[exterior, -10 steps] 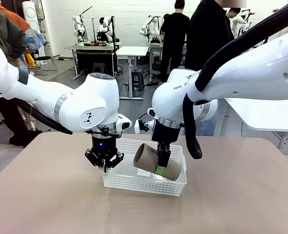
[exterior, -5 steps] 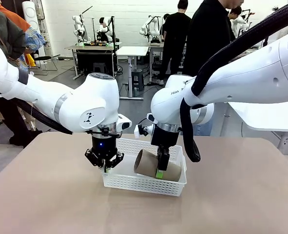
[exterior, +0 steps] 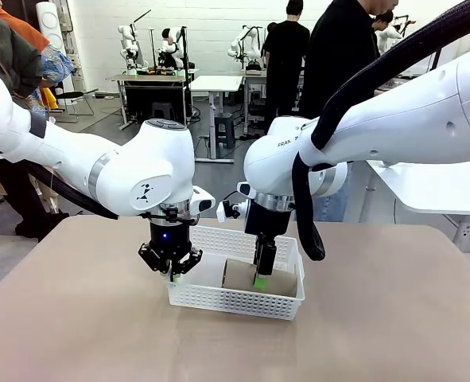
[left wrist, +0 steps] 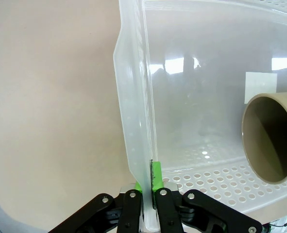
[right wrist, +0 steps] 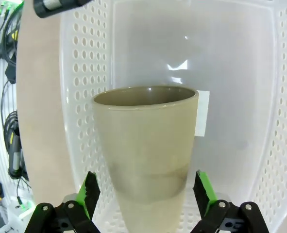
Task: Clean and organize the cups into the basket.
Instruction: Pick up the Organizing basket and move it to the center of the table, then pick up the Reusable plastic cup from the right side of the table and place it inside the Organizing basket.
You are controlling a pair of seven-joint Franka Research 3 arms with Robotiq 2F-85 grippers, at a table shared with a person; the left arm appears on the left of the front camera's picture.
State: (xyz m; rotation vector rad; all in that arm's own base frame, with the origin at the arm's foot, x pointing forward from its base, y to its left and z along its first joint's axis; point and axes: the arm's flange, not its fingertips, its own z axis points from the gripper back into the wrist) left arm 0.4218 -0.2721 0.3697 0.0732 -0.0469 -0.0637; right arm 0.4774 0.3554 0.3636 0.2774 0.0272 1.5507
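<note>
Left tool (exterior: pixel 171 269) clenched on left end wall of basket (exterior: pixel 236 303). Right tool (right wrist: pixel 146 191) released: jaws spread, gaps seen either side of tan cup (right wrist: pixel 145 141). Cup laid on side inside basket on worktop (exterior: pixel 75 318). Cup base cut off in right wrist view. In front view, body partly hidden behind right tool and lattice wall.

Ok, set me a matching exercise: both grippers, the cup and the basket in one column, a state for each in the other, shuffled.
Column one:
1. left gripper
2. right gripper
3. tan cup
4. white basket

Column two:
A. lies on its side in the white basket
B. shut on the white basket's wall
C. stands on the table
D. open, a pad on each side of the tan cup

Pairs: 1-B; 2-D; 3-A; 4-C
</note>
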